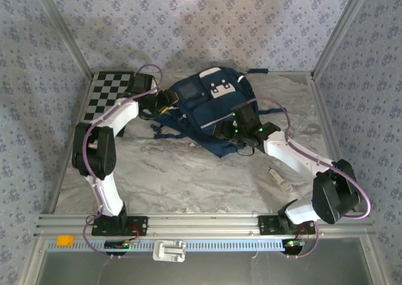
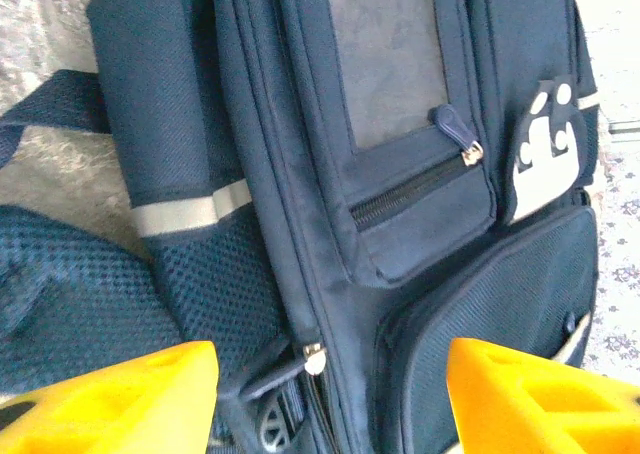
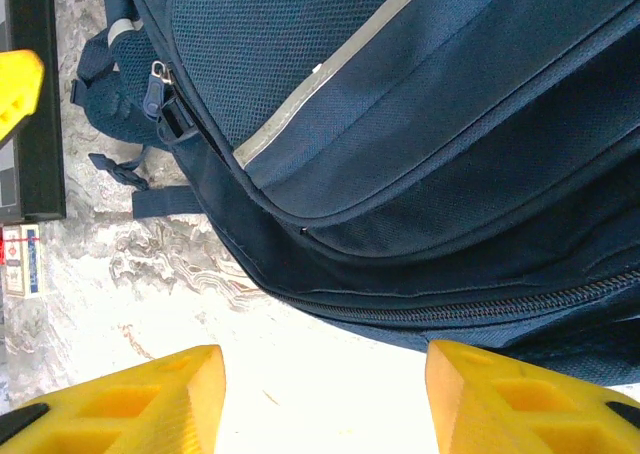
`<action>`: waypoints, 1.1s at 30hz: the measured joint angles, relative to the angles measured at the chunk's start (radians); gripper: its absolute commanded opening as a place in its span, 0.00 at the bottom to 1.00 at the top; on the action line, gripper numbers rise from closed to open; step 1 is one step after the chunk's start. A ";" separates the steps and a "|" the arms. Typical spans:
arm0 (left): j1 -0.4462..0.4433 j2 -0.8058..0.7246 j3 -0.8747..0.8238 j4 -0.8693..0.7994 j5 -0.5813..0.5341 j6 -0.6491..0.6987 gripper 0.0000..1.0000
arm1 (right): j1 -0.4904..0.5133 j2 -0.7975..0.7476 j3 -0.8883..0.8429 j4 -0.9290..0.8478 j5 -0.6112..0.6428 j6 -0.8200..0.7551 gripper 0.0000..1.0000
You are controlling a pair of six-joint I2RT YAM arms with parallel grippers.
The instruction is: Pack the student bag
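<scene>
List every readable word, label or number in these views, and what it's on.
None is legible.
Navy blue fabric backpack, white patch: shapes only, no letters.
Small red-and-blue printed label, right wrist view's left edge: too blurred to read.

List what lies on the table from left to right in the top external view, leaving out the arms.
Checkerboard mat → student bag → small pale object.
</scene>
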 measured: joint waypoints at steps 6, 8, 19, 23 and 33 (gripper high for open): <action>-0.011 0.079 0.043 0.006 0.001 -0.037 0.52 | -0.002 0.000 0.000 -0.010 0.000 0.000 0.56; -0.019 0.097 0.064 0.000 0.000 -0.045 0.51 | -0.007 0.000 -0.001 -0.010 -0.004 0.001 0.56; -0.037 0.262 0.257 -0.072 -0.034 -0.078 0.39 | -0.019 -0.002 -0.012 -0.013 -0.011 0.004 0.56; -0.045 0.275 0.258 -0.092 -0.064 -0.102 0.36 | -0.026 -0.005 -0.025 -0.013 -0.011 0.004 0.56; -0.063 0.372 0.378 -0.162 -0.090 -0.132 0.33 | -0.045 -0.008 -0.029 -0.013 -0.015 0.006 0.57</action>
